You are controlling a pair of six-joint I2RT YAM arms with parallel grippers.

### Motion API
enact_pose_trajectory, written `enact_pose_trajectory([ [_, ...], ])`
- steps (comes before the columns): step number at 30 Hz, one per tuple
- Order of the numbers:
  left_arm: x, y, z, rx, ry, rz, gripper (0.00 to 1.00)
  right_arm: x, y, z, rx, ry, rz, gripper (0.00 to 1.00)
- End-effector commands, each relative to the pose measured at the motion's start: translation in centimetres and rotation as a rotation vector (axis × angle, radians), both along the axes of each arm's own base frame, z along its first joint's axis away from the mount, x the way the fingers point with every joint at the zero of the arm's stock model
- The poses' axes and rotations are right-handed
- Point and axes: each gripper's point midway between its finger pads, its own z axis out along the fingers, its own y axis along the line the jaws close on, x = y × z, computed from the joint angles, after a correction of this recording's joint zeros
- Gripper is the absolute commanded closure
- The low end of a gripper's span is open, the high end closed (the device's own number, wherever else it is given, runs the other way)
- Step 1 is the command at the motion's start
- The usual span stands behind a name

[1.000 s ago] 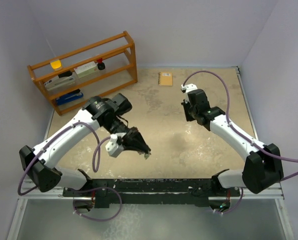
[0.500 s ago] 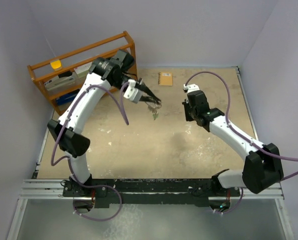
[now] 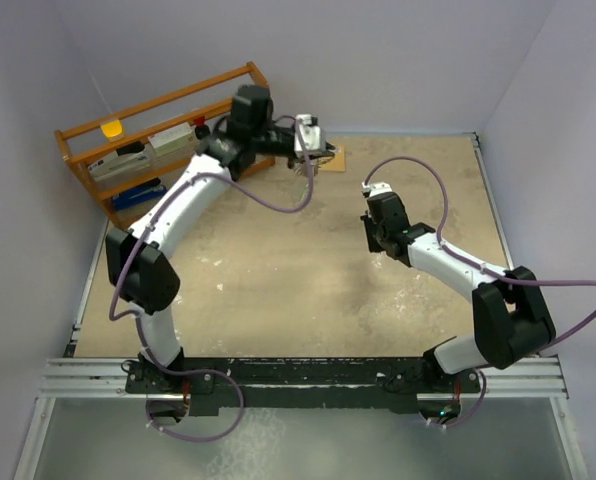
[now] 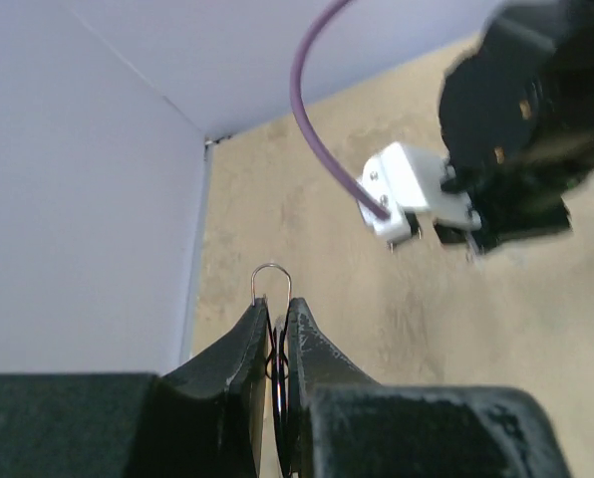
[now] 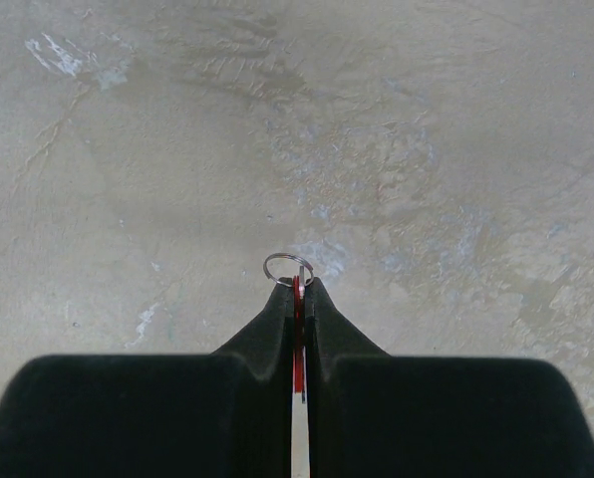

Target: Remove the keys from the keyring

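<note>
Orange wooden rack (image 3: 168,100) at far-left of bench (image 3: 308,280), w/ yellow item (image 3: 111,128) on top and blue item (image 3: 138,194) on the lower shelf. Tan notebook (image 3: 336,157) by far wall, partly hidden.

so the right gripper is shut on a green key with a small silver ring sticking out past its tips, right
Not quite: the key pinched in the right gripper is red, not green. The right wrist view shows its red strip between the shut fingers, with the small silver ring sticking out past the tips as you said.
</note>
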Motion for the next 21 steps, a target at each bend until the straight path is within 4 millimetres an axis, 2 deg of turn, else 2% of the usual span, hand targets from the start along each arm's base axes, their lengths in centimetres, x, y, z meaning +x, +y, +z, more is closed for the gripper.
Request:
enact_pose_trajectory([
  [1,1.5,-0.1,16.3,-0.591,-0.167,0.3,1.0,1.3,0.9,0.5,0.007,-0.033,0.01,1.0],
  [2,2.3,0.6,17.3,-0.631,-0.116,0.287,1.0,1.3,0.7,0.5,0.0,-0.034,0.003,1.0],
  [4,3.6,1.9,18.1,-0.728,-0.049,0.314,1.0,1.3,0.3,0.5,-0.017,-0.036,-0.017,1.0],
  [7,4.7,2.7,17.4,-0.763,-0.017,0.397,1.0,1.0,-0.2,0.2,-0.033,-0.017,-0.04,1.0],
  [11,6.6,5.1,16.2,-0.806,0.066,0.606,1.0,0.9,-0.1,-1.0,-0.027,0.002,-0.048,1.0],
  [14,5.7,6.6,15.2,-0.788,0.097,0.7,1.0,1.4,0.8,-1.9,0.009,-0.002,-0.036,1.0],
  [15,5.1,6.8,14.8,-0.776,0.108,0.708,1.0,1.7,0.9,-2.2,0.012,-0.005,-0.039,0.87],
  [17,3.4,7.8,14.8,-0.775,0.126,0.727,1.0,2.2,1.2,-2.8,0.014,-0.005,-0.04,0.55],
  [18,2.9,8.0,13.8,-0.753,0.155,0.739,1.0,2.5,1.3,-3.1,0.009,0.004,-0.041,0.44],
  [20,1.6,8.6,13.3,-0.742,0.189,0.753,1.0,2.8,1.2,-3.6,-0.006,0.022,-0.055,0.38],
  [21,1.0,8.9,13.0,-0.739,0.208,0.759,1.0,3.6,1.1,-2.9,-0.013,-0.005,-0.073,0.37],
])
